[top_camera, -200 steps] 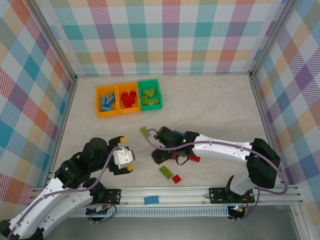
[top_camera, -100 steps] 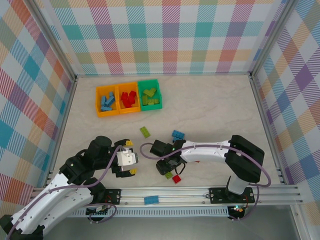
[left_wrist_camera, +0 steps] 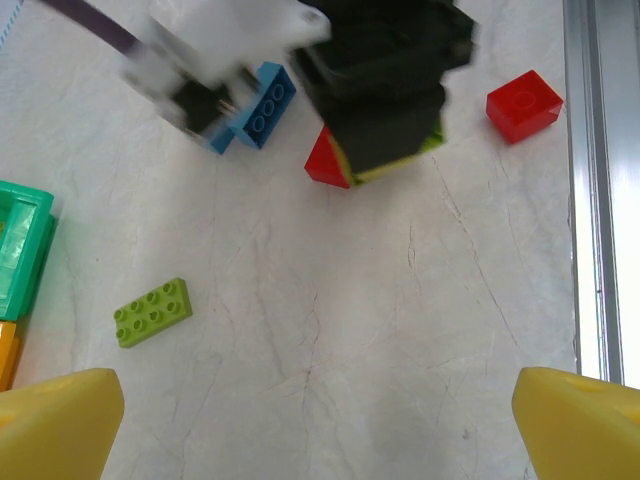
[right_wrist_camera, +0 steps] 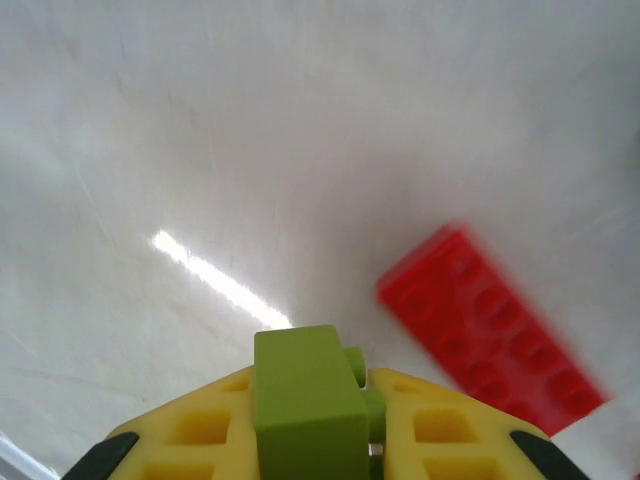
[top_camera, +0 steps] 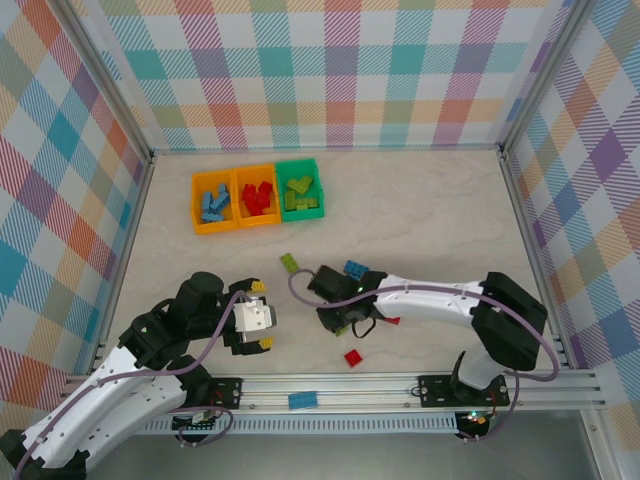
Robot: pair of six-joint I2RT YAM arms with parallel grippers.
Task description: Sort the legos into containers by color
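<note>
Transport looks like the step in hand. The right gripper (right_wrist_camera: 312,432) is clamped on a lime green brick (right_wrist_camera: 300,385), whose squared end sticks out past the yellow fingertips. Its studs face sideways against one finger rather than up. In the top view the right gripper (top_camera: 338,320) sits near the table's middle, low over the surface.

The green bin (top_camera: 297,162) lies away from it toward the far wall and slightly to the left. It is the rightmost of three joined containers and already holds green pieces. The two orange bins (top_camera: 213,174) beside it hold blue and red ones. The right arm is the nearer to that bin and already has the brick, so I judge the carry should go forward and a little left, ending over the green compartment and not the red-filled one touching it.

The left gripper (top_camera: 258,312) hangs with its jaws spread wide and nothing between them, well apart from the bins.

Loose on the table:
- another lime brick (top_camera: 289,263)
- a blue brick (top_camera: 354,269)
- a red square brick (top_camera: 353,357)
- a long red plate (right_wrist_camera: 490,320), just beside the held piece
</note>
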